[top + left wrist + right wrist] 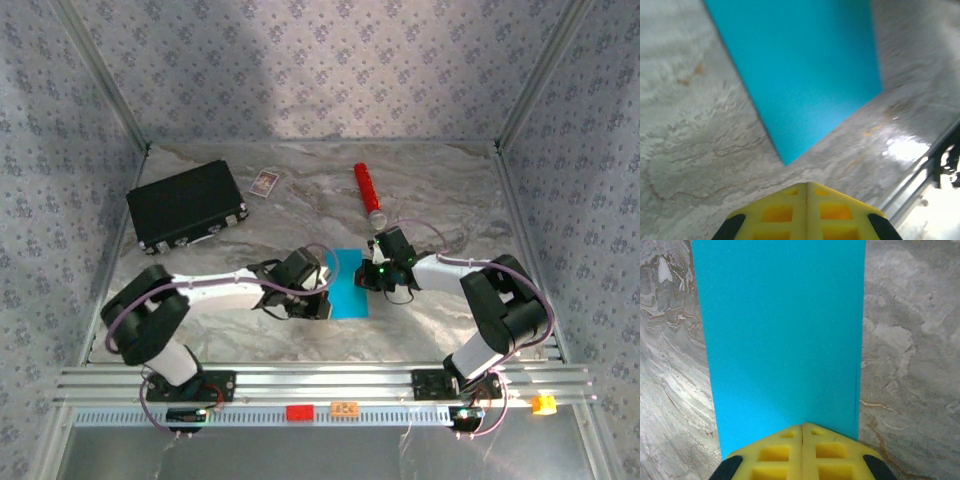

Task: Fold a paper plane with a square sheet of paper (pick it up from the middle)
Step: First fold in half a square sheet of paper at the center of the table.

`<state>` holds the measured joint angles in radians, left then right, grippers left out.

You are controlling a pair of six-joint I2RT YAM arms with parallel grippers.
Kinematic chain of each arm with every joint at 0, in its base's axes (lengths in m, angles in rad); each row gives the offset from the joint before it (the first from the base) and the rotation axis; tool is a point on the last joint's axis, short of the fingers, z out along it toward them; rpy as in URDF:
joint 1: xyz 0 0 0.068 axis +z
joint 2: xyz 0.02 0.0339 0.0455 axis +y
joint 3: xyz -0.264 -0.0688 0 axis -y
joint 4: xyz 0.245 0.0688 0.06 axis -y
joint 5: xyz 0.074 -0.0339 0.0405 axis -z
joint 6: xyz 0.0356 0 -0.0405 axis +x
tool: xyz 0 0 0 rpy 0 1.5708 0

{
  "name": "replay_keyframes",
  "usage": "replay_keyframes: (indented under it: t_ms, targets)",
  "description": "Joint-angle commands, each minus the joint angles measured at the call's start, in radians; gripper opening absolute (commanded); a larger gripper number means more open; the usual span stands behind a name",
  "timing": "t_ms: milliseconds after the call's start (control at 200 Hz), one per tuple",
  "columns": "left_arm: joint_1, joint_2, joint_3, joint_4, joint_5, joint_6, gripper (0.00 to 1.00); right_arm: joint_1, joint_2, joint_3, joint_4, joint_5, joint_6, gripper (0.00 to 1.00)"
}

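Observation:
The square sheet of paper (pixel 347 285) is bright cyan and lies flat on the marble table as a narrow rectangle, with no pointed plane shape. In the right wrist view the paper (pixel 780 335) stretches away from my right gripper (pixel 802 426). Its yellow fingers are shut, and their tip is over the paper's near edge. A thin second layer shows along the paper's right edge. My right gripper (pixel 366 277) is at the sheet's right side. My left gripper (pixel 806 184) is shut too, over bare table just short of a paper (pixel 805 75) corner. It (pixel 322 305) is at the sheet's left side.
A black rectangular case (pixel 187 205) lies at the back left, with a small white card (pixel 264 183) beside it. A red cylinder (pixel 369 193) lies behind the right arm. Patterned walls close in three sides. An aluminium rail (pixel 330 382) runs along the near edge.

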<state>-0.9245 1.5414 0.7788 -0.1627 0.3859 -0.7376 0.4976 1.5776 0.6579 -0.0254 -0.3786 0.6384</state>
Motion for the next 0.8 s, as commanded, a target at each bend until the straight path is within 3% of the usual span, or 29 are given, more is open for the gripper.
replay_keyframes:
  t_ms: [0,210,450,795]
  targets:
    - [0.052,-0.017,0.010,0.050,0.005,-0.025,0.00,-0.003,0.016,-0.036,-0.103,0.056,-0.001,0.00]
    - [0.127,0.117,0.088,0.169,0.105,-0.083,0.00,-0.002,0.018,-0.035,-0.108,0.056,-0.002,0.00]
    - [0.151,0.273,0.175,0.163,0.095,-0.086,0.00,-0.003,0.024,-0.032,-0.106,0.051,-0.002,0.00]
    - [0.155,0.308,0.064,0.226,0.123,-0.096,0.00,-0.003,0.022,-0.032,-0.107,0.053,-0.002,0.00]
